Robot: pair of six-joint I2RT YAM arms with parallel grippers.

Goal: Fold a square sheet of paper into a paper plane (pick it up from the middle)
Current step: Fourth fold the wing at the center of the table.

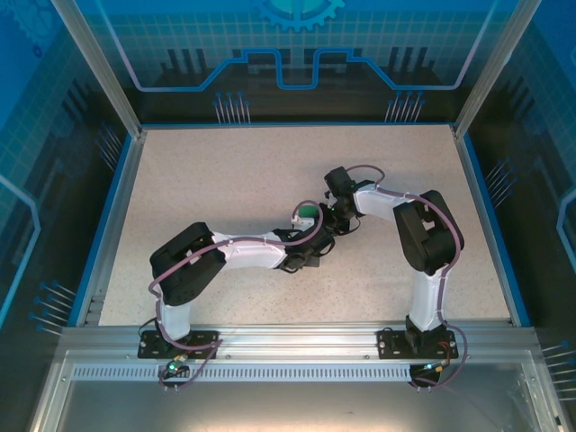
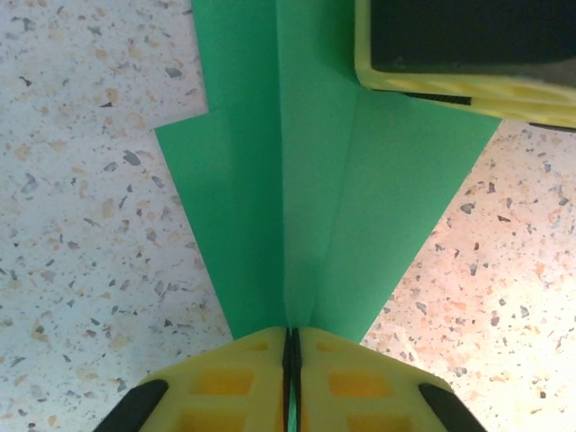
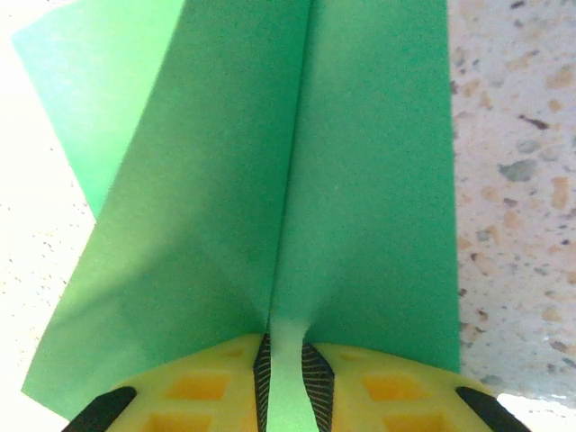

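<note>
Re paper plane (image 1: 308,214): small green patch just right of frame centre in top view, on the speckled desk (image 1: 225,180), between both arm tips. Left wrist view, paper plane (image 2: 315,180): runs from bottom centre to top edge, widens upward, vertical centre crease, stepped outline at upper left, flat on desk. Right wrist view, paper plane (image 3: 369,180): covers frame centre, crease ridge vertical, paler layer pokes out upper left.

Re left gripper (image 2: 292,346): bottom centre of own view, pinches tight on the crease at the narrow end, yellow fingers (image 2: 243,378) pressed together.

Re right gripper (image 3: 288,351): bottom centre of own view, narrow, clamps a raised fold of the paper plane between ribbed pads (image 3: 317,373). Also visible upper right of left wrist view as yellow-edged black block, over the wide end.
</note>
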